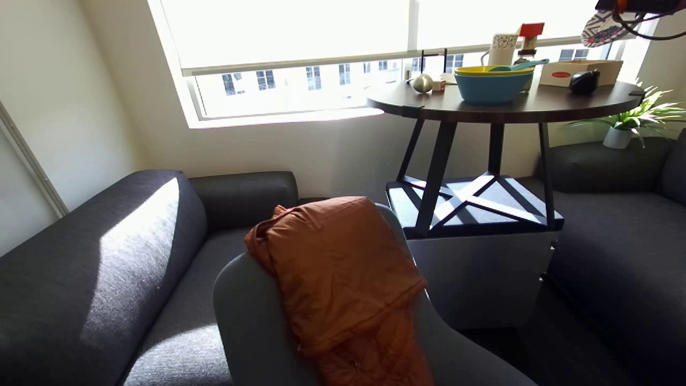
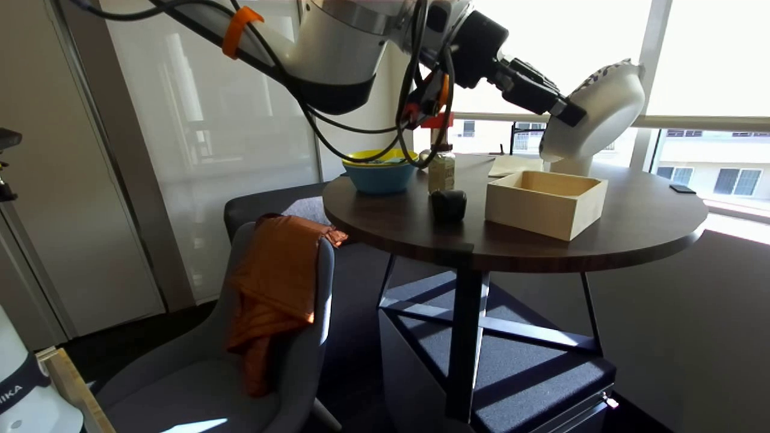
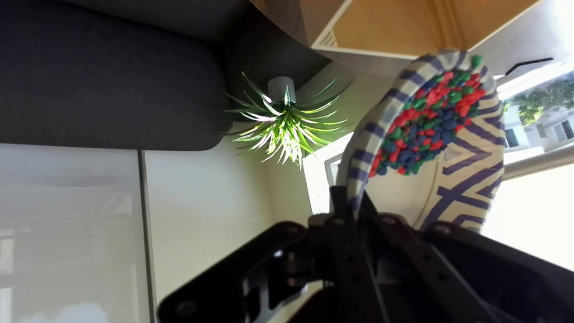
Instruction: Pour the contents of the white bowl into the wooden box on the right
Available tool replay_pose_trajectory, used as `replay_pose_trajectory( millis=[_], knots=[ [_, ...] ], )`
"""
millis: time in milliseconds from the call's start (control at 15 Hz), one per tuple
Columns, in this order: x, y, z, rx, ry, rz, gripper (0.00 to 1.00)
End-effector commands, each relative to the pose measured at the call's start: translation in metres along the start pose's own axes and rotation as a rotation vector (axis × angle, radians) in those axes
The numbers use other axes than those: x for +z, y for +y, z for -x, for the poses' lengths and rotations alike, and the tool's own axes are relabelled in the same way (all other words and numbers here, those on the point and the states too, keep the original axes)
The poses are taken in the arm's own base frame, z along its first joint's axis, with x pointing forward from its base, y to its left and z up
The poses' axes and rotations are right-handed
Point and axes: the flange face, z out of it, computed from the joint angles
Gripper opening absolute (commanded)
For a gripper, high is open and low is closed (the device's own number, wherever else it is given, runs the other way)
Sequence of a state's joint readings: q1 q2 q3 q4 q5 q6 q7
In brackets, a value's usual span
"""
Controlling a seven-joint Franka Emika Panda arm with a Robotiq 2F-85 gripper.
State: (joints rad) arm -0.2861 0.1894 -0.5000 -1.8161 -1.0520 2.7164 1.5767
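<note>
Now, gripper (image 2: pixel 568 112): clenching the white bowl (image 2: pixel 609 114) by its rim.
Bits (image 3: pixel 423 125): lying heaped by the low lip; pouring seemingly beginning.
Wooden box (image 2: pixel 529 209): presumably awaiting steeper tipping above it.

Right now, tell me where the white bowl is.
In an exterior view, the white bowl is at upper right, tilted with its rim between the fingers, appearing above and slightly right of the wooden box.
</note>
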Motion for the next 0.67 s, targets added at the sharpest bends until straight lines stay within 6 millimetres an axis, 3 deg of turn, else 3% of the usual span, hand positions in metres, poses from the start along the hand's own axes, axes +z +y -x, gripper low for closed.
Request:
replay_pose_trajectory(
  millis=[0,600],
  knots=[
    [0.001,-0.004,-0.002,0.006,0.055,-0.003,0.01],
    [0.005,-0.017,0.027,-0.035,0.167,-0.012,0.01]
  ],
)
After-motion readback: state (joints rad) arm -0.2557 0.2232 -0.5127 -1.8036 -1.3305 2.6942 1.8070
